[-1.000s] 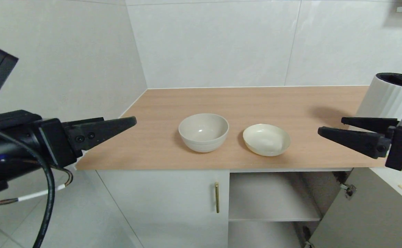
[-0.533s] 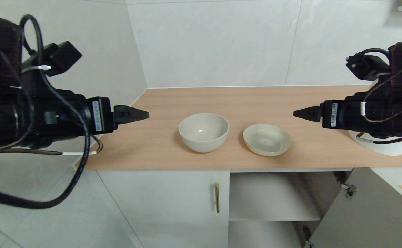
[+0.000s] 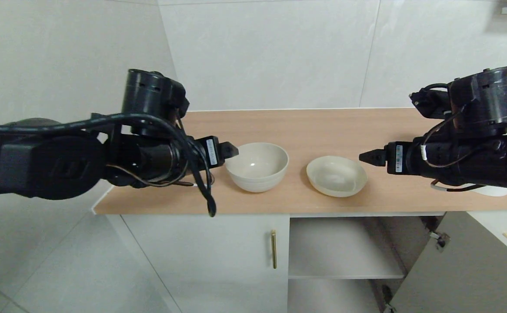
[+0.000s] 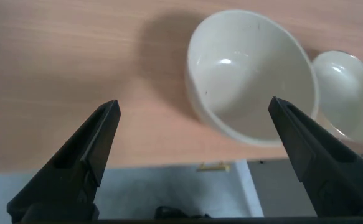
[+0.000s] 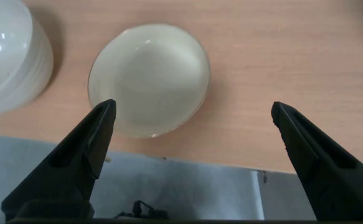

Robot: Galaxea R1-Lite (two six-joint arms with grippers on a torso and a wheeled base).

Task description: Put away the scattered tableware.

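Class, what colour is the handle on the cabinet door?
Brass gold; the handle shows best in the head view.

A wooden countertop (image 3: 323, 126) met a white tiled wall (image 3: 271, 56). Below its front edge, a closed cabinet door (image 3: 210, 261) bore a brass handle (image 3: 273, 249); beside it an open compartment (image 3: 336, 241) showed a shelf (image 3: 345, 273). A white vessel (image 3: 492, 191) stood at its right end.

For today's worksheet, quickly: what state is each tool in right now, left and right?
Left tool: open, holding nothing, close to the bowl.
Right tool: open, holding nothing, close to the dish.
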